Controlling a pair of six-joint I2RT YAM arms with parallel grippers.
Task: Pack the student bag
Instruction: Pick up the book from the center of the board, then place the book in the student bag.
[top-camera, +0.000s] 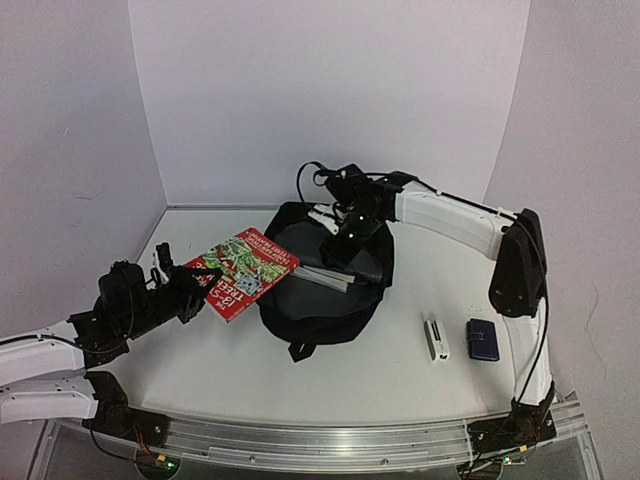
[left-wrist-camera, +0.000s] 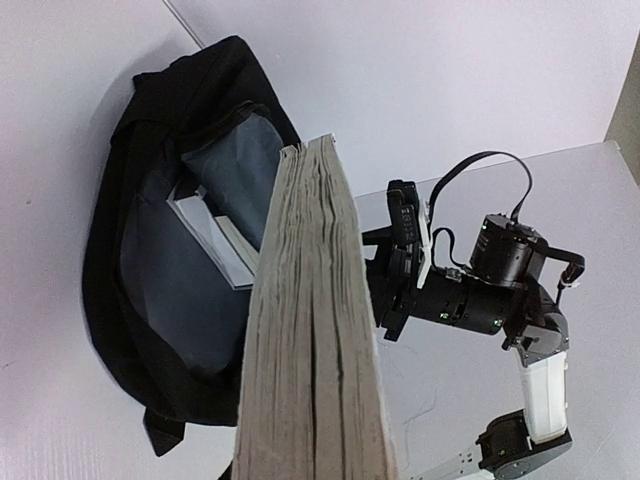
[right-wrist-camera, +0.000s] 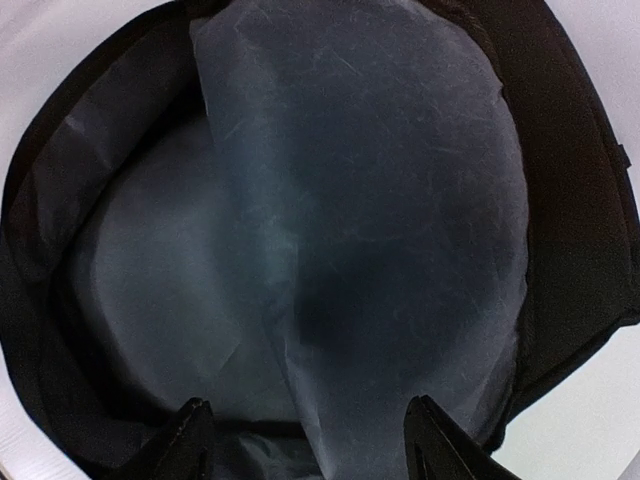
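One student bag (top-camera: 320, 312) lies open in the middle of the desk (top-camera: 400, 380), its grey lining showing. There are three books. One colourful book (top-camera: 240, 272) sits at the bag's 9 o'clock, clamped at its corner by the left gripper (top-camera: 198, 283). Two pale-edged books lie in the bag's mouth. The right gripper (right-wrist-camera: 315, 445) hangs over the lining, jaws wide, holding nothing. At the bag's 4 o'clock lie one small white item (top-camera: 437, 338) and one dark-blue case (top-camera: 483, 340), near each other but apart.

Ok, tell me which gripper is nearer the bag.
Right. The right gripper hovers, jaws apart, directly over the open bag; the left gripper is off to its left, holding a book whose far end overlaps it.
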